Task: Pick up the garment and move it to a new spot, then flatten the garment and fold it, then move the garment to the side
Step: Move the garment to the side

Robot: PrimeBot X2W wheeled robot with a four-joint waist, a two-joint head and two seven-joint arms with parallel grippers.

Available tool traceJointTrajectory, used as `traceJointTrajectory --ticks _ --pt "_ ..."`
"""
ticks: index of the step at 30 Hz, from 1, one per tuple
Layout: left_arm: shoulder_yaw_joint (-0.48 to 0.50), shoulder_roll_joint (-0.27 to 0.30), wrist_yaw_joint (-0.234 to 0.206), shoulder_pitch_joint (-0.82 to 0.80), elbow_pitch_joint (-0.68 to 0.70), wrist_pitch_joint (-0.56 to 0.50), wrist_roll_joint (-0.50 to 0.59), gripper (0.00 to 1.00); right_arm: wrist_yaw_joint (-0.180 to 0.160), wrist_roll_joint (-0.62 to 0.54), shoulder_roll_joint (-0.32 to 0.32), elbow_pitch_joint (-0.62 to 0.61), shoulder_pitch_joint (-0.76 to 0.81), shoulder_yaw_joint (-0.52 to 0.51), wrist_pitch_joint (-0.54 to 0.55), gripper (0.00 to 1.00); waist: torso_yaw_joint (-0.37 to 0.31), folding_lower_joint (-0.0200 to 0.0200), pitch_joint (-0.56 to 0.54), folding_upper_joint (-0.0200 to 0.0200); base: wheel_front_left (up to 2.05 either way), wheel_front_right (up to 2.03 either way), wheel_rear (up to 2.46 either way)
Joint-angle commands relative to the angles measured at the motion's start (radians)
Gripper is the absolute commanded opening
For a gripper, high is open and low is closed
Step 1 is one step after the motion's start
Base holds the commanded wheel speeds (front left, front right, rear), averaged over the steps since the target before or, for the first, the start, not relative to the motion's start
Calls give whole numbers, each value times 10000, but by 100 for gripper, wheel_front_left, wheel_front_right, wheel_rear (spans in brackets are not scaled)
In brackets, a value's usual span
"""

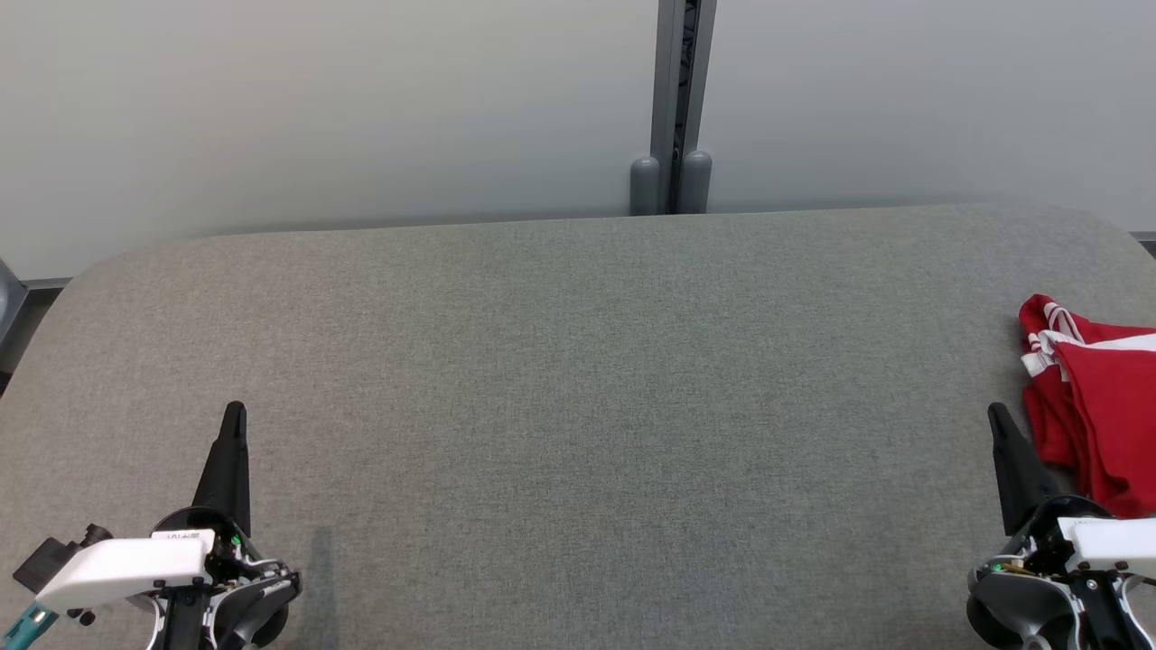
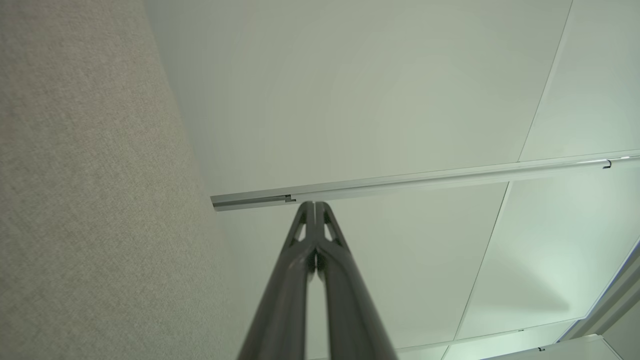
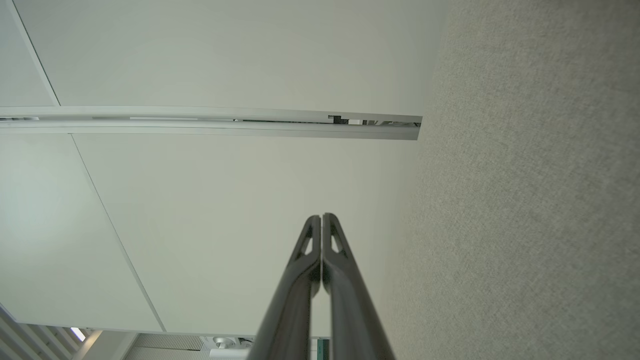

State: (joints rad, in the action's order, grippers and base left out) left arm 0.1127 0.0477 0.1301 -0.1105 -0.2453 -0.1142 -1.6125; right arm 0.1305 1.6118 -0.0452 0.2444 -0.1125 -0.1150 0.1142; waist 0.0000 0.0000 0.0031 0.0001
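Observation:
The garment, red with white stripes, lies folded at the right edge of the grey felt table, partly cut off by the head view's border. My right gripper stands shut just left of it, fingers pointing away from me, nothing held. At the lower left my left gripper is shut and holds nothing, far from the garment. In the left wrist view the left gripper shows its fingers pressed together against the pale wall. The right gripper looks the same in the right wrist view.
A pale wall with a vertical metal post rises behind the table's far edge. The table's corners are rounded. A horizontal wall rail crosses the left wrist view, and the same kind of rail crosses the right wrist view.

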Motion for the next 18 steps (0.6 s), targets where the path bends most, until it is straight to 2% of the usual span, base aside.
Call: traceJointTrajectory --ticks 1,18 --pt "42 49 32 41 31 -29 -14 0 4 24 -95 -38 101 -9 33 0 0 0 0 -1 0 0 0" --pt "42 49 32 42 32 -29 -14 0 4 25 -94 -38 101 -9 34 0 0 0 0 -1 0 0 0"
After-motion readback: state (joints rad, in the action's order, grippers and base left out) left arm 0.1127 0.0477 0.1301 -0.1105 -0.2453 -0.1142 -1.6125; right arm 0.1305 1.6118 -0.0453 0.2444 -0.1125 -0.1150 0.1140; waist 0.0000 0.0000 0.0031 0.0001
